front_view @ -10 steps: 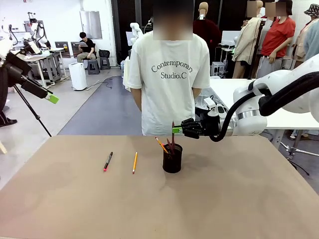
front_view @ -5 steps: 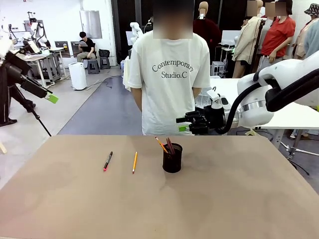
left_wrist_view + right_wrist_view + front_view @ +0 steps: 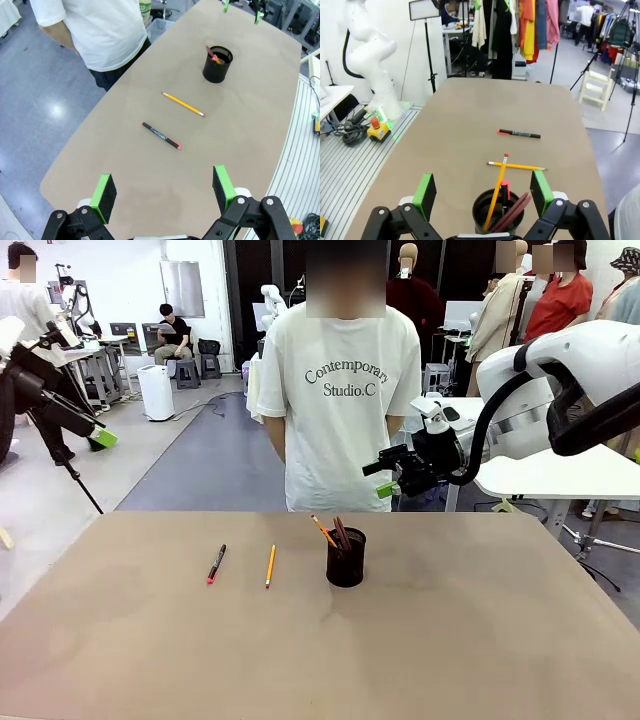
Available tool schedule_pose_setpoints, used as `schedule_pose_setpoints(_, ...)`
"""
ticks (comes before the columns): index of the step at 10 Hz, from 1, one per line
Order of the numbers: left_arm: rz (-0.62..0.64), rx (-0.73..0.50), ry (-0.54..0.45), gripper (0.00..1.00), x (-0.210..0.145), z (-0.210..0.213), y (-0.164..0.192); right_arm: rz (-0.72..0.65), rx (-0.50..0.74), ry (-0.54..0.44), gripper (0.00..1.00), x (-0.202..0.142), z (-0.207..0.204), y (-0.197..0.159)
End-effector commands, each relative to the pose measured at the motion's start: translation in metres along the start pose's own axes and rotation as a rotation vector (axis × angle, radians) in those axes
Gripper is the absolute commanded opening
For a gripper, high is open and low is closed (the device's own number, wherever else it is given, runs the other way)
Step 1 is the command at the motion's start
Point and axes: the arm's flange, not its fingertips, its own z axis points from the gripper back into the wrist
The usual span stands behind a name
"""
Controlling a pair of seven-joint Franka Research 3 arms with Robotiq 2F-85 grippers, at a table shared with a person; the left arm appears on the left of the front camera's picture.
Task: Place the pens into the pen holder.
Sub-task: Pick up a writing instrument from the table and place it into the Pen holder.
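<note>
One pencil (image 3: pixel 270 566), one black pen (image 3: pixel 216 564) loose | pen holder (image 3: pixel 346 562) below right hand (image 3: pixel 376 480)

Left gripper (image 3: pixel 164 189) at bottom edge, green pads (image 3: pixel 106 192) wide apart, nothing between them, high above brown table (image 3: pixel 250 125). Black pen with pinkish-red end (image 3: pixel 160 135) flat on table. Yellow pencil (image 3: pixel 182 104) just beyond it, roughly parallel, not touching. Black mesh pen holder (image 3: pixel 218 64) upright farther on, well apart from both, several pens standing inside. Right gripper (image 3: pixel 242 10) at top edge, green tips spread. Person in white T-shirt (image 3: pixel 100 30) at table's edge, upper left.
</note>
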Motion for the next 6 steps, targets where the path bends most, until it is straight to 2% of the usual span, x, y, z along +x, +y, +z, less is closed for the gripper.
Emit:
schedule_pose_setpoints(1, -0.005, -0.006, -0.007, 1.0, 0.001, 0.001, -0.001, -0.011, -0.002, 0.028, 1.0, -0.001, 0.007, 0.005)
schedule_pose_setpoints(4, -0.005, -0.006, -0.007, 1.0, 0.001, 0.001, -0.001, 0.015, 0.001, 0.117, 1.0, 0.014, 0.028, 0.004)
schedule_pose_setpoints(5, -0.005, -0.006, -0.007, 1.0, 0.001, 0.001, -0.001, 0.02, -0.02, 0.173, 1.0, 0.023, 0.037, 0.013)
schedule_pose_setpoints(6, -0.005, -0.006, -0.007, 1.0, 0.001, 0.001, -0.001, 0.03, -0.041, 0.237, 1.0, 0.033, 0.047, 0.006)
